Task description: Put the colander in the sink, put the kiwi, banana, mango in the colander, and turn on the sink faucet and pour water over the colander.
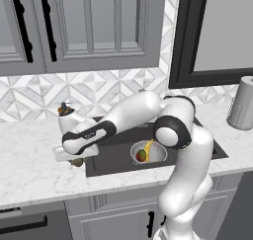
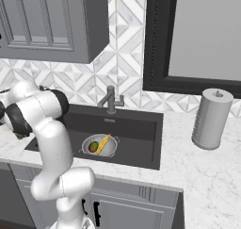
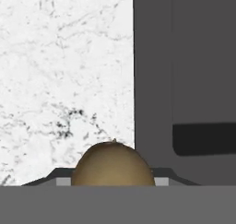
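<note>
At the sink's (image 1: 113,157) left edge, kiwi (image 3: 113,165) between pincer (image 1: 75,161) fingertips

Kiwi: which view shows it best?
Hand view: the kiwi sits large and brown at the bottom, between the jaws, over the marble counter. Left base view gives a small brown sliver under the hand. Right base view: just a small dark-brown sliver at the far left.

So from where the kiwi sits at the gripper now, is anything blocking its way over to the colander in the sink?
Nothing visible blocks it. The kiwi sits at the gripper by the sink's left edge. Open basin lies between it and the colander, which already holds the banana and mango.
</note>
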